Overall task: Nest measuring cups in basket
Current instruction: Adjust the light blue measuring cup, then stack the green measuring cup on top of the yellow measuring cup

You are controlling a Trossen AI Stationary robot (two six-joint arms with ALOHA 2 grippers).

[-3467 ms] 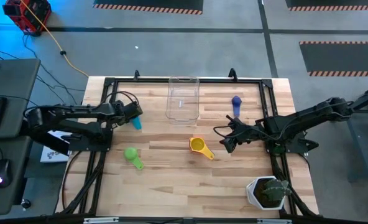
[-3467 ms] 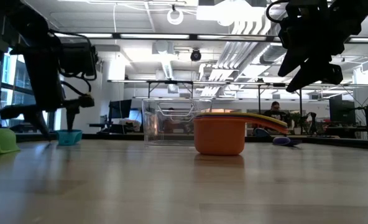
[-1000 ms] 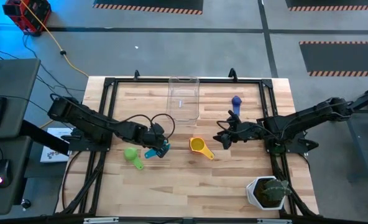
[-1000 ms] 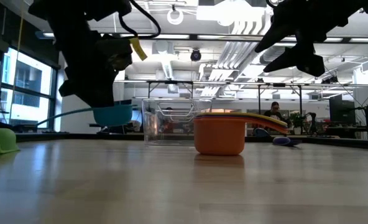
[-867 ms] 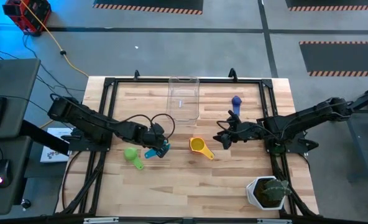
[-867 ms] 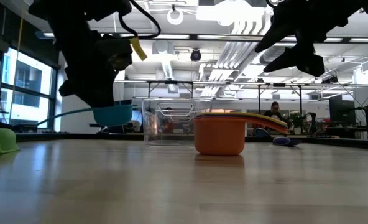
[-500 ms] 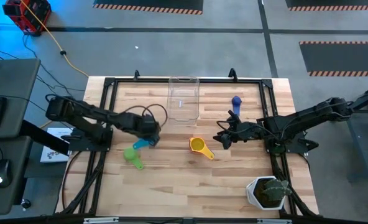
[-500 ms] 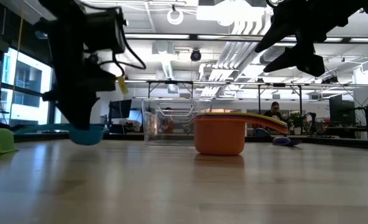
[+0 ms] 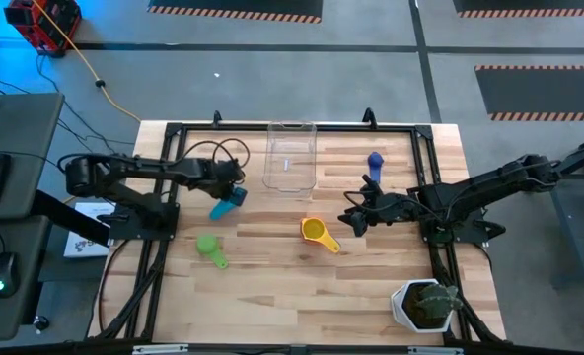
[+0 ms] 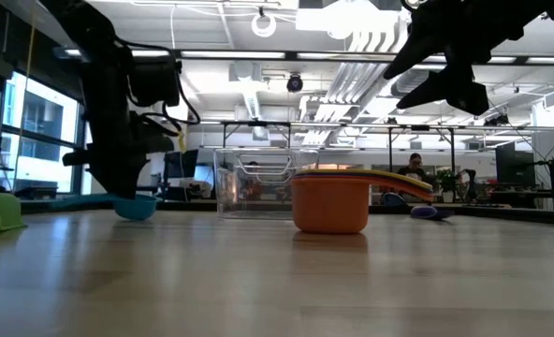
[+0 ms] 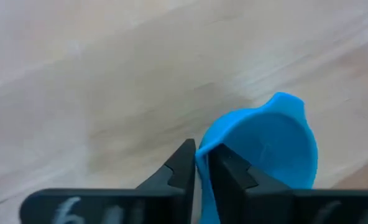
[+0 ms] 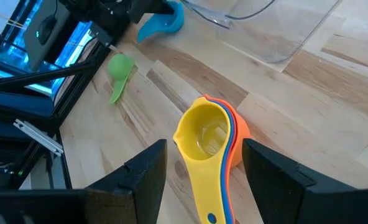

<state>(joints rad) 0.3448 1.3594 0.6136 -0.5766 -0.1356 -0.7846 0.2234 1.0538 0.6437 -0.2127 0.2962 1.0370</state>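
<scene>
My left gripper (image 9: 233,193) is shut on a light blue measuring cup (image 9: 222,205) at the table's left, a little left of the clear basket (image 9: 290,156). In the low view the cup (image 10: 137,206) sits tilted at table level. A yellow cup nested in orange and red ones (image 9: 317,233) rests on its base mid-table. My right gripper (image 9: 356,219) hangs open above and just right of that stack. A green cup (image 9: 210,247) lies near the left. A purple-blue cup (image 9: 375,163) lies at the far right. My left gripper pinches the light blue cup's rim (image 11: 204,163) between its two fingers, one finger (image 11: 229,171) on the bowl's side and the other (image 11: 181,167) outside it. The fingers come steeply from above. The cup hangs tilted; whether its bottom touches the table I cannot tell.
A white pot with a green plant (image 9: 425,304) stands at the near right corner. Black frame rails run along the table's left, right and far edges. Bare wood lies between the green cup and the nested stack.
My left gripper has carried the light blue cup from beside the green cup toward the table's far and left edges and downward, rolling a little. The cup, earlier lifted clear, is now down at table level, tilted. My right arm rose and shifted a little.
</scene>
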